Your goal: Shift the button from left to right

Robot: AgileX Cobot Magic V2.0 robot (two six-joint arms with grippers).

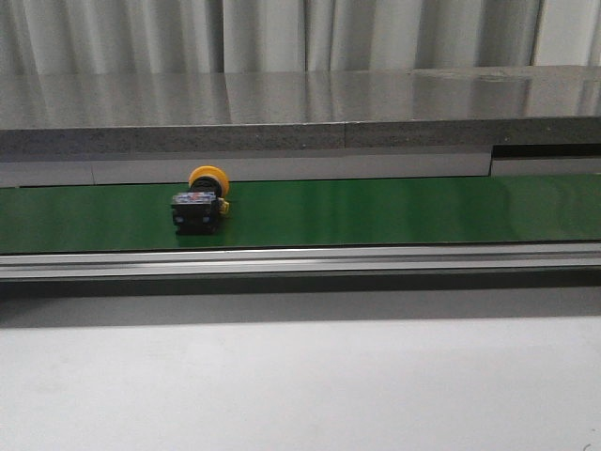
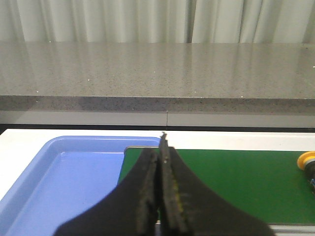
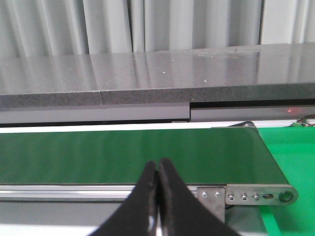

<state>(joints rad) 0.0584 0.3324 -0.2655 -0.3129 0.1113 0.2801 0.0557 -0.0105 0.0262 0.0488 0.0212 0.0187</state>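
**Button waiting on the left of the belt, already set down by the left gripper**

On the green conveyor belt (image 1: pixel 376 211), at about nine o'clock from the middle of the front view, the button (image 1: pixel 200 200) is seen lying on its side, its yellow mushroom head toward the back and its black body toward the camera. It is touched by neither arm. The left gripper (image 2: pixel 160 162) is shown with its fingers pressed together on nothing, held near the belt's left end above the edge of a blue tray (image 2: pixel 64 177); the button appears only at three o'clock of that view, well apart from the fingers. The right gripper (image 3: pixel 158 169) is likewise closed and empty, hovering before the belt's right end, by the metal roller bracket (image 3: pixel 256 195).

The task is judged under way: the left arm has released the button on the belt, and the right arm's pick remains.

The belt is framed by an aluminium rail (image 1: pixel 300 261), with a pale tabletop (image 1: pixel 300 385) in front. Behind it a grey speckled counter (image 1: pixel 282 108) and pale curtains (image 1: pixel 282 33) are seen.
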